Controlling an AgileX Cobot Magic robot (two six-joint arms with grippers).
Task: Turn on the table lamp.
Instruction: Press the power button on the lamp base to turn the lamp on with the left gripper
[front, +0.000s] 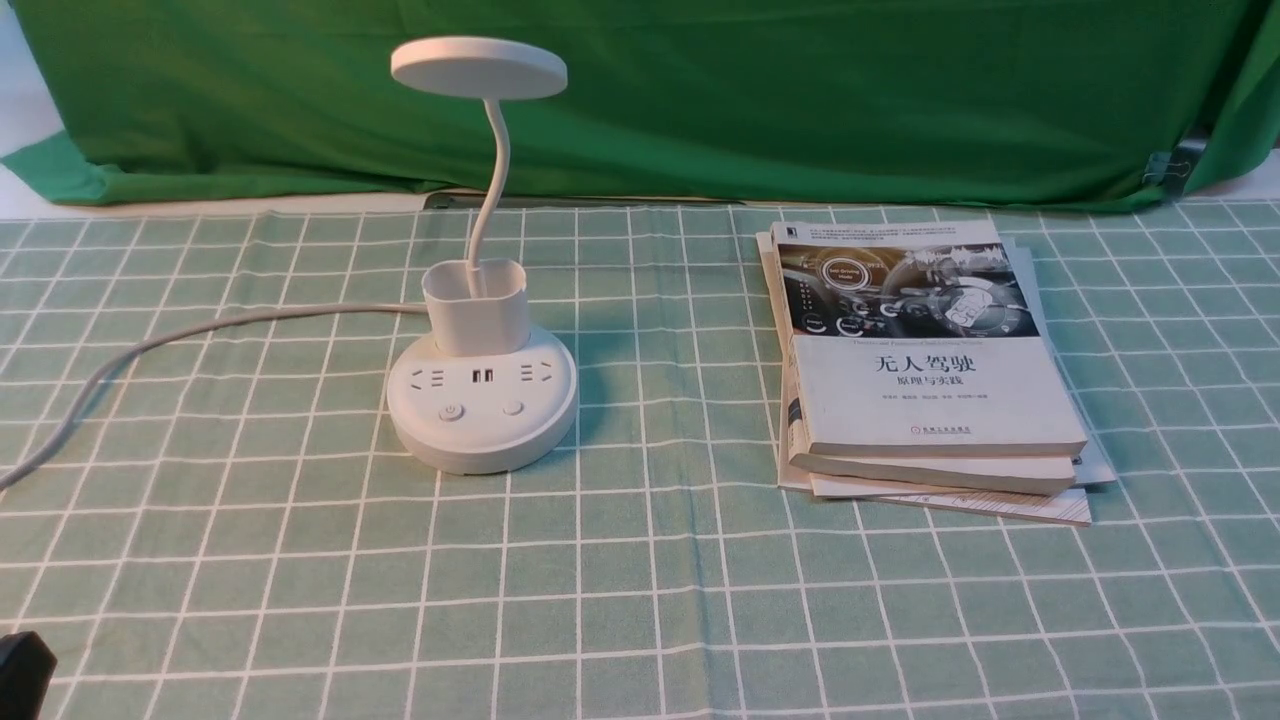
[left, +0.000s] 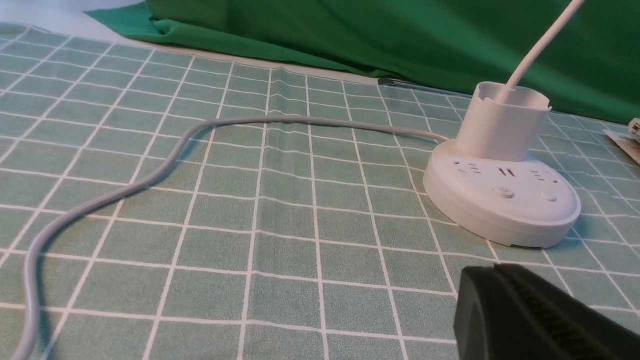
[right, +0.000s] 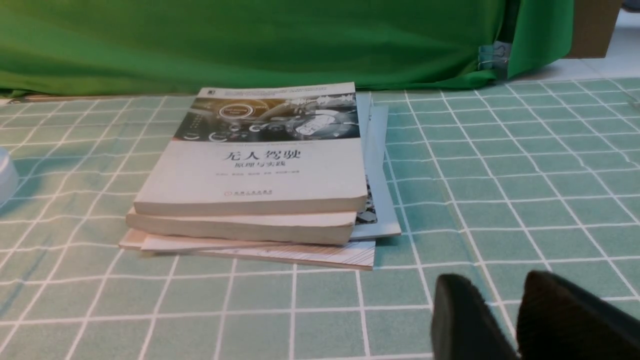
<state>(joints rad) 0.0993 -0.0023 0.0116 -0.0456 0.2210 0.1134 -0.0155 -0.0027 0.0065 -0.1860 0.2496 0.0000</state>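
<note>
2 robot arms are barely in view above a desk (front: 640, 610) covered in pale green checked cloth, with a green backdrop (front: 800, 90) behind. Left of centre in the front view stands the table lamp (front: 476, 305). It has a white round base, a cup-shaped holder on the rear of the base, and a thin curved neck rising to a flat disc head (front: 479, 67) in the upper left of the frame. No glow shows from the head, so the lamp looks off. On the front of the base sits a power button (front: 451, 411) marked with a power symbol. A plain button (front: 513, 407) sits beside it, and a row of sockets runs just behind them. A grey cord (front: 200, 328) trails from the base toward the left edge. Right of centre lies a stack of books (front: 920, 370), well apart from the lamp.

The left claw (left: 495, 272) is a dark shape in the bottom left corner of the front view, low and well short of the lamp. Its fingers are nearly together. The right claw (right: 502, 287) hangs near the books with nothing in it. Its 2 fingertips show, and they do not meet.

The step in hand looks like the reach toward the buttons, most likely by the left claw. To do it well, bring the fingers together into 1 blunt tip, approach from the front clear of the cord, and press straight down on the power button. A slanted push could slide the base or land on the sockets.
</note>
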